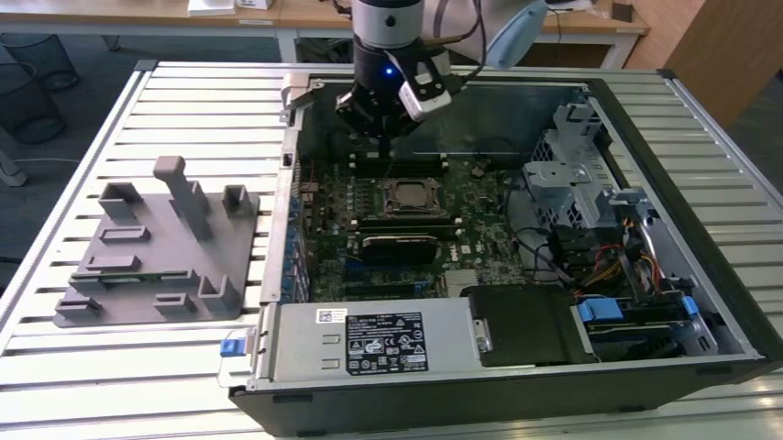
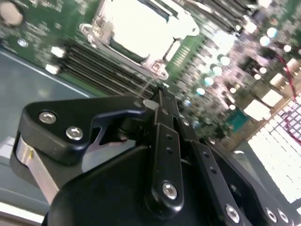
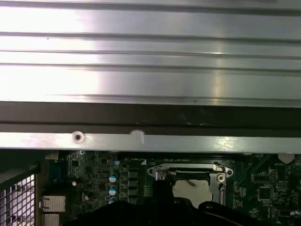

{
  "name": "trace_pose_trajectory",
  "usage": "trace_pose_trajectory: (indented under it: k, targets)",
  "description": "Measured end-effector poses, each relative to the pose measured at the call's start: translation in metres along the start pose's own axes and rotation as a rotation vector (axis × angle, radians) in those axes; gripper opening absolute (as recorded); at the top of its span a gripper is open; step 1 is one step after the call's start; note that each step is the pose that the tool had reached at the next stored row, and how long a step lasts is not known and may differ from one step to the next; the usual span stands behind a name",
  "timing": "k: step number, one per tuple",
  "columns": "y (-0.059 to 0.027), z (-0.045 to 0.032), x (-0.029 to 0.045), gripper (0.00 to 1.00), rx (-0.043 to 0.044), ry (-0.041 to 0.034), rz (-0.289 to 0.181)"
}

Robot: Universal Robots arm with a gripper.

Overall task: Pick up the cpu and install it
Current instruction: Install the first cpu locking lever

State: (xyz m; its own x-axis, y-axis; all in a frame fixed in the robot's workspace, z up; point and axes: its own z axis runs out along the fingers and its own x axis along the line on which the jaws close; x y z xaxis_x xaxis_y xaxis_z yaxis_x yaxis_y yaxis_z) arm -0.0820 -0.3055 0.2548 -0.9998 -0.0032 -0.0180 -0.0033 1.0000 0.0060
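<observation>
Slatted metal bench carries everything we see in the exterior view: an open computer case lying on its side, and a grey plastic fixture tray at its 9 o'clock. Beyond the bench stand pale desks and a dark wire bin on the floor.

Inside the case we find the green motherboard, with the socket near its middle, a drive cage at 3 o'clock of the socket, and a power supply with a label at 6 o'clock.

We see the arm reaching down into the case, its end effector hanging just above the board at 12 o'clock of the socket, apart from it. In the second wrist view the black fingers of the end effector meet at a narrow tip, so we read them as closed together, with nothing between them that we can make out.

The cpu lies in the socket, its pale metal top framed by the socket's metal bracket. In the second wrist view it appears as a bright square beyond the fingertips; in the first wrist view it sits within the frame, below the case's silvery wall.
</observation>
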Motion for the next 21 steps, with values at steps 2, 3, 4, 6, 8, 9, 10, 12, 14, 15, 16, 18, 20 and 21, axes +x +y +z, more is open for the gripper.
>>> trace_pose_trajectory:
  k: [2, 3, 4, 6, 8, 9, 10, 12, 14, 15, 16, 18, 20, 21]
  targets:
    - [0.0000, 0.0005, -0.0064, 0.11, 0.0000, 0.0000, 0.000]
    - [0.0000, 0.0009, -0.0080, 0.11, -0.0001, -0.0001, 0.000]
    - [0.0000, 0.0014, -0.0087, 0.11, -0.0004, -0.0002, 0.000]
    - [-0.0003, 0.0019, -0.0087, 0.11, -0.0096, 0.0002, 0.000]
    - [-0.0012, 0.0031, -0.0087, 0.11, -0.0247, -0.0001, 0.000]
    - [-0.0021, 0.0037, -0.0087, 0.11, -0.0266, -0.0003, 0.000]
    - [-0.0031, 0.0045, -0.0087, 0.11, -0.0272, -0.0003, 0.000]
    - [-0.0049, 0.0065, -0.0087, 0.11, -0.0278, -0.0005, 0.001]
    - [-0.0067, 0.0088, -0.0087, 0.11, -0.0279, -0.0005, 0.004]
    - [-0.0075, 0.0099, -0.0088, 0.11, -0.0284, -0.0005, 0.005]
    - [-0.0084, 0.0111, -0.0090, 0.11, -0.0300, -0.0004, 0.005]
    - [-0.0087, 0.0134, -0.0104, 0.11, -0.0321, -0.0006, 0.005]
    - [-0.0088, 0.0152, -0.0139, 0.11, -0.0322, -0.0004, 0.005]
    - [-0.0088, 0.0160, -0.0156, 0.11, -0.0332, -0.0005, 0.005]
